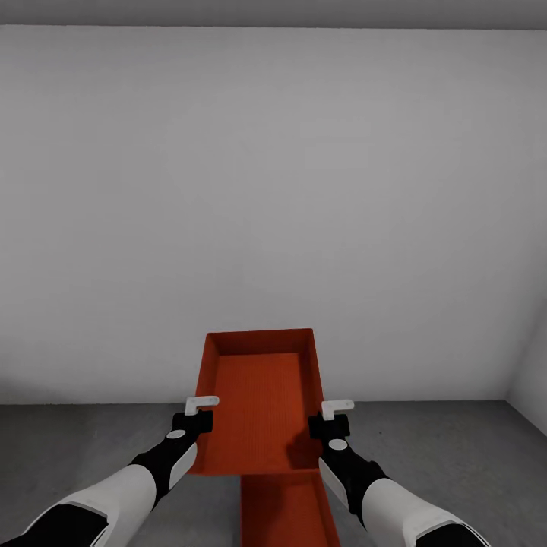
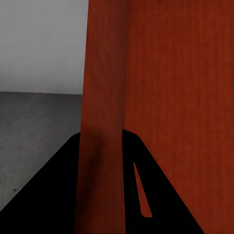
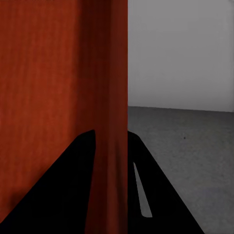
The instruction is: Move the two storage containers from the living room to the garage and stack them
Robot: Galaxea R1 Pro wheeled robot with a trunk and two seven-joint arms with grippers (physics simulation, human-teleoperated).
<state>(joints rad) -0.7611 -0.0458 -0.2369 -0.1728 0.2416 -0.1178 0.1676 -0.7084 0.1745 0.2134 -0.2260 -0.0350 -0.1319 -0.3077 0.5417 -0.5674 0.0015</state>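
- Left gripper (image 1: pixel 199 411): fingers straddle the left long wall of the upper container (image 1: pixel 262 403), clamped on it; white gripper part pokes up just over the rim.
- Right gripper (image 1: pixel 333 417): same on the right long wall, clenched on that wall, white gripper part above the rim.
- Arms: both reach fwd from the bottom corners of head view, forearms angled inward, black wrists roughly level w/ each other, one each side of the bin's near half.
- Upper container: held between the two grippers, off the floor (image 1: pixel 456 456), open top up, long axis pointing away toward the grey wall (image 1: pixel 273 190).
- Second container (image 1: pixel 287 513): directly below & nearer the robot, on the concrete; its far end is tucked under the held bin's near edge. Can't tell if they touch.
- Left wrist view: orange wall (image 2: pixel 102 122) runs between the dark fingers (image 2: pixel 161 195), one each side; floor & wall beyond.
- Right wrist view: mirror of that — bin wall (image 3: pixel 109 122) between fingers (image 3: pixel 161 204), grey floor (image 3: pixel 185 141) past it.
- Head view alone gives the lower bin & the arm pose.
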